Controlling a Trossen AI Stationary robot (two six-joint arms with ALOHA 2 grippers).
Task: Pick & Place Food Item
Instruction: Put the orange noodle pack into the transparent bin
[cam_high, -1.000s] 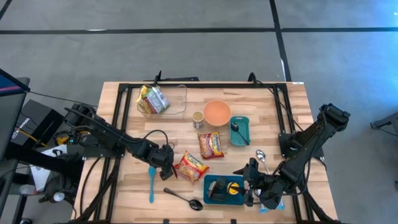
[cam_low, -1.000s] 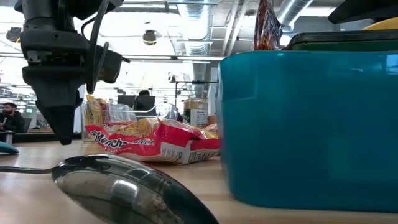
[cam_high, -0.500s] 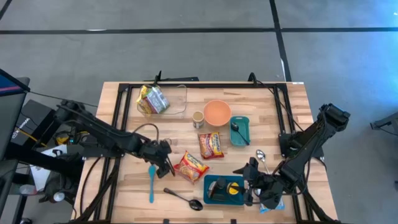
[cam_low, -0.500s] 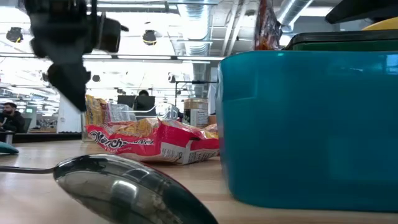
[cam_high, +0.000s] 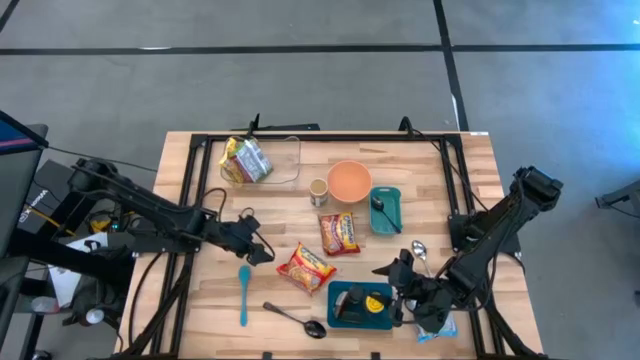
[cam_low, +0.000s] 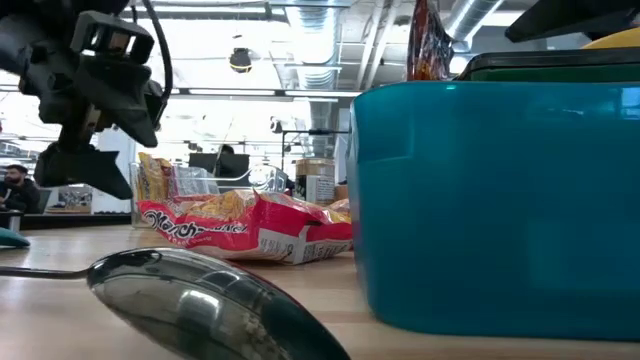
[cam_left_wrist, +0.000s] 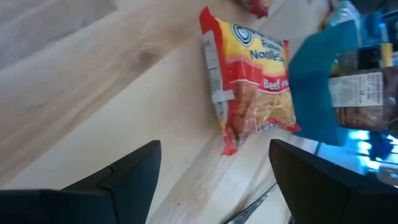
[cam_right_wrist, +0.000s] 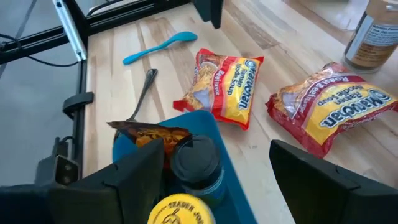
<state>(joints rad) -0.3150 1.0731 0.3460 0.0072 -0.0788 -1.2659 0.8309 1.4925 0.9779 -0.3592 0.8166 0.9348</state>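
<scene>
You're looking down on the wooden table (cam_high: 200, 150), filling the lower middle of the high view, with both arms reaching in from the sides. Your teal bin (cam_high: 343, 300) sits low and centre-right, a dark bottle and a yellow-lidded jar packed inside it. Right of it, low in the frame, your right gripper (cam_high: 398, 283) hovers at the bin's edge, fingers apart and holding nothing. Over on the left, your left gripper (cam_high: 258, 248) hangs just above the boards, fingers spread too, empty. And there's your target: the red-and-yellow noodle packet (cam_high: 306, 267), lying flat just right of that left gripper, up against the bin's upper-left corner. A second noodle packet (cam_high: 340, 233) lies above it, mid-frame. Smallest now: a blue spoon (cam_high: 243, 293) at lower left, a metal spoon (cam_high: 296, 319) along the bottom edge.
</scene>
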